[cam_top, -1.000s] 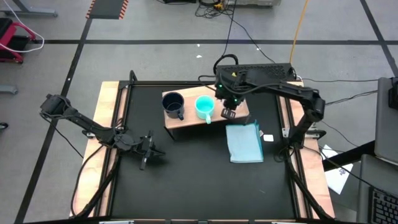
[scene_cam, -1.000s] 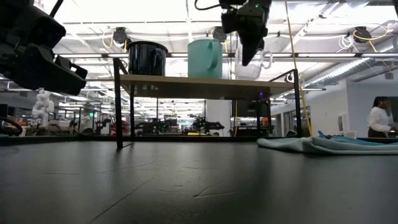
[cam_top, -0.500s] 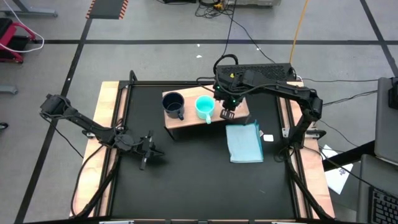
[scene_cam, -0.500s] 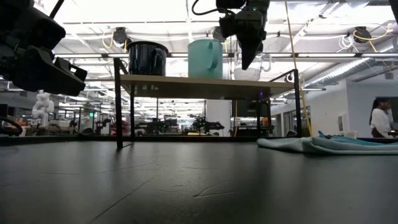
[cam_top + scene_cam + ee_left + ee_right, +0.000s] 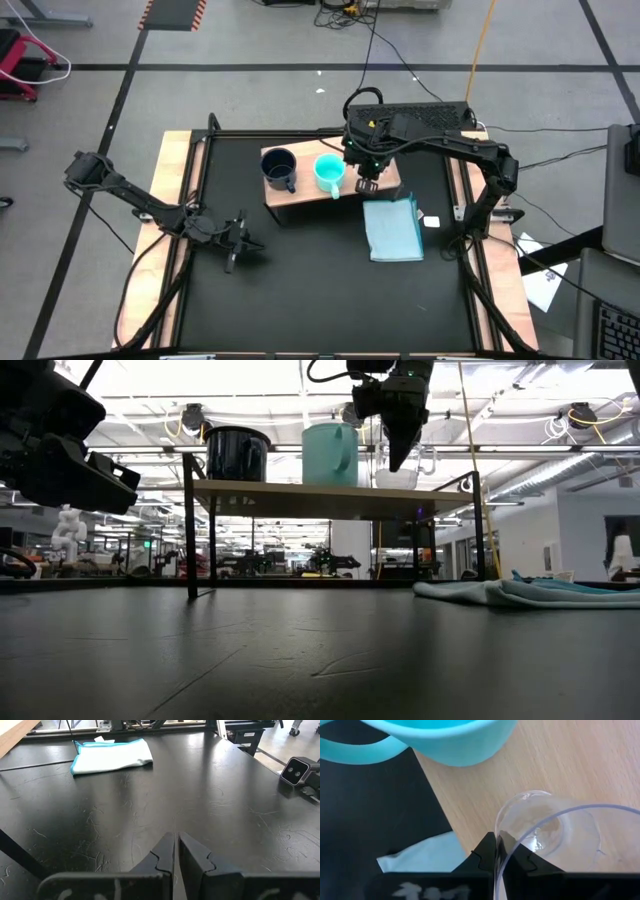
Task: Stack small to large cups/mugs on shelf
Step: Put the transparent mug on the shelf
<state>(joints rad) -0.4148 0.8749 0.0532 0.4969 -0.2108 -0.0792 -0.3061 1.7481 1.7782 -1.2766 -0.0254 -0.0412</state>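
Note:
The wooden shelf (image 5: pixel 300 191) stands at the table's far middle on dark legs. On it are the dark navy mug (image 5: pixel 278 168) at the left and the turquoise mug (image 5: pixel 329 172) beside it. Over the shelf's right end my right gripper (image 5: pixel 367 184) points steeply down, shut on the clear glass cup (image 5: pixel 555 830). In the low view the glass cup (image 5: pixel 410 475) is level with the shelf board (image 5: pixel 330 498), right of the turquoise mug (image 5: pixel 328 455). My left gripper (image 5: pixel 243 243) waits shut, low over the table's left part. My right gripper pinches the glass cup's wall at the rim (image 5: pixel 496 862), one finger inside the cup and one outside. The fingers come from above, pointing down. The cup stays mouth up; whether its bottom (image 5: pixel 540 820) rests on the board or hangs just above it, I cannot tell.
A light-blue folded cloth (image 5: pixel 392 228) lies on the black table just in front of the shelf's right end. Wooden borders and a dark frame edge the table. Bare black table spreads across the middle and near side.

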